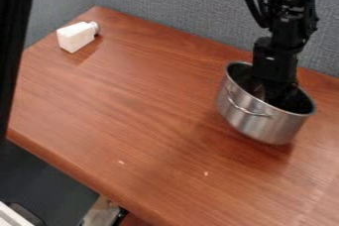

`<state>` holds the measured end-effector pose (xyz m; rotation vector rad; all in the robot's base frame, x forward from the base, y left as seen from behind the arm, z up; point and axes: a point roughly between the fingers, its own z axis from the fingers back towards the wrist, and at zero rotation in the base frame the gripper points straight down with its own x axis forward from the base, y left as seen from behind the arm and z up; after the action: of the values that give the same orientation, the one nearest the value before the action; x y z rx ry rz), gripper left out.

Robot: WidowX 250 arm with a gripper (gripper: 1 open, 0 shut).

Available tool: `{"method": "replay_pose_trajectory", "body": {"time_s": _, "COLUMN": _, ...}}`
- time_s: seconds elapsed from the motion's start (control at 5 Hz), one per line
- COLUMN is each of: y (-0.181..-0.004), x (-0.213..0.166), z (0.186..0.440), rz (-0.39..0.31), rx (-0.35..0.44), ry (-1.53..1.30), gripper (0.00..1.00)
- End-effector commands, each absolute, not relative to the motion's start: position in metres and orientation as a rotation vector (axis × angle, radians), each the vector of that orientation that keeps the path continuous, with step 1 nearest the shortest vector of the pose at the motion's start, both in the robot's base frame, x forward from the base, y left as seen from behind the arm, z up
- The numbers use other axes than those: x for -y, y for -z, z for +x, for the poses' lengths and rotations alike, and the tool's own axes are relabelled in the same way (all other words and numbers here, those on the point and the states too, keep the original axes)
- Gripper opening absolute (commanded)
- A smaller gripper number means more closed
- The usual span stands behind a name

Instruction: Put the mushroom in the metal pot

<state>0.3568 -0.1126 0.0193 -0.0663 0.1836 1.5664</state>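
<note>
The metal pot stands on the right side of the wooden table, shiny and round, with a small handle on its near side. My gripper reaches down from above into the pot, and its black fingers are sunk below the rim. The pot's wall and the arm hide the fingertips, so the frames do not show how the jaws stand. The mushroom is hidden; I cannot see it inside the pot or on the table.
A white bottle lies near the table's far left corner. The brown table ends in a front edge running diagonally at the lower left. A grey wall stands behind.
</note>
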Motion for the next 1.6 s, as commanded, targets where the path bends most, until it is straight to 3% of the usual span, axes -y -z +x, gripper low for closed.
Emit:
{"method": "replay_pose_trajectory", "body": {"time_s": 0.0, "y": -0.017, "x": 0.106, "z": 0.35, "rz": -0.033, "rx": -0.248, "ry": -1.613, "gripper": 0.0}}
{"method": "replay_pose_trajectory", "body": {"time_s": 0.2, "y": -0.025, "x": 0.107, "z": 0.348, "rz": -0.005, "rx": -0.245, "ry": -1.635, "gripper": 1.0}}
{"method": "replay_pose_trajectory", "body": {"time_s": 0.8, "y": -0.028, "x": 0.113, "z": 0.351, "rz": 0.001, "rx": -0.319, "ry": -1.782, "gripper": 1.0}}
{"method": "replay_pose_trajectory", "body": {"time_s": 1.0, "y": -0.032, "x": 0.117, "z": 0.351, "rz": 0.039, "rx": -0.291, "ry": -1.787, "gripper": 0.0}}
{"method": "replay_pose_trajectory", "body": {"time_s": 1.2, "y": -0.037, "x": 0.123, "z": 0.35, "rz": 0.078, "rx": -0.265, "ry": -1.789, "gripper": 0.0}}
{"method": "replay_pose_trajectory", "body": {"time_s": 1.4, "y": -0.051, "x": 0.121, "z": 0.351, "rz": 0.072, "rx": -0.246, "ry": -1.69, "gripper": 1.0}}
